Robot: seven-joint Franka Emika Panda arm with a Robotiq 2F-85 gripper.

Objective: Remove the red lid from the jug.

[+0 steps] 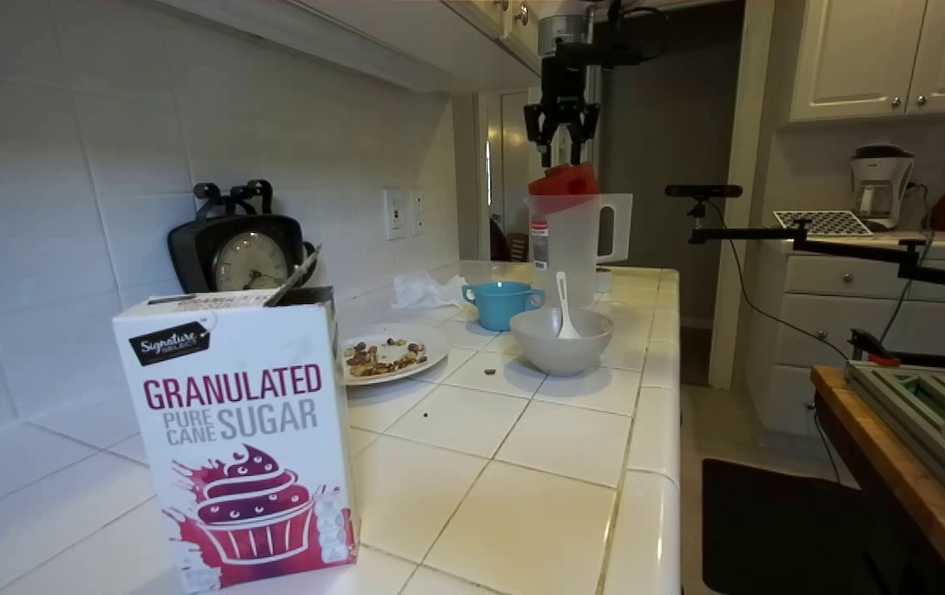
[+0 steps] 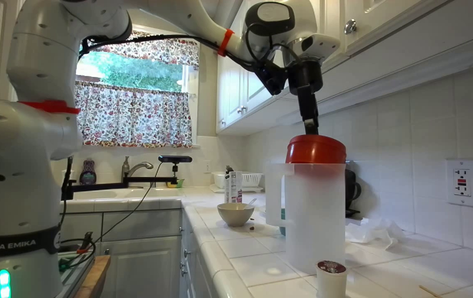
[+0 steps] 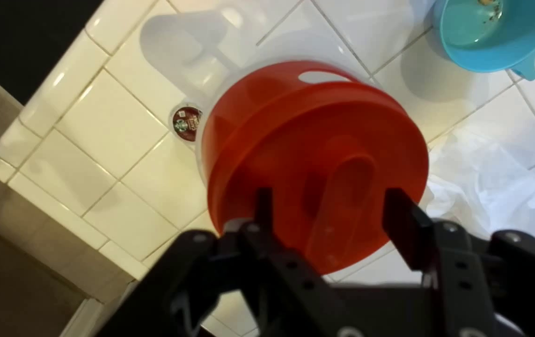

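White tiled counter [image 1: 555, 521] runs near to far. Arm [image 2: 17, 145] at left in an exterior view, reaching right over the counter. Jug [image 2: 315, 219] upright on the counter, handle at left in that view. Gripper [image 1: 560, 159] points down over the jug, fingers [image 3: 403, 224] spread; can't tell if they touch anything. Sugar box [image 1: 241, 430] near left in an exterior view. Plate [image 1: 436, 355] right of the box and farther, food bits [image 1: 385, 357] on it. Bowl [image 1: 551, 351] right of the plate, nearer than the jug. Lid [image 2: 317, 150] at the jug's mouth, tilted, lower part inside; its raised ridge sits between the fingers in the wrist view. Blue cup [image 1: 498, 307] left of the bowl, slightly farther. White spoon [image 1: 562, 302] in the bowl, handle up. Coffee pod [image 2: 331, 283] just beside the jug's base.
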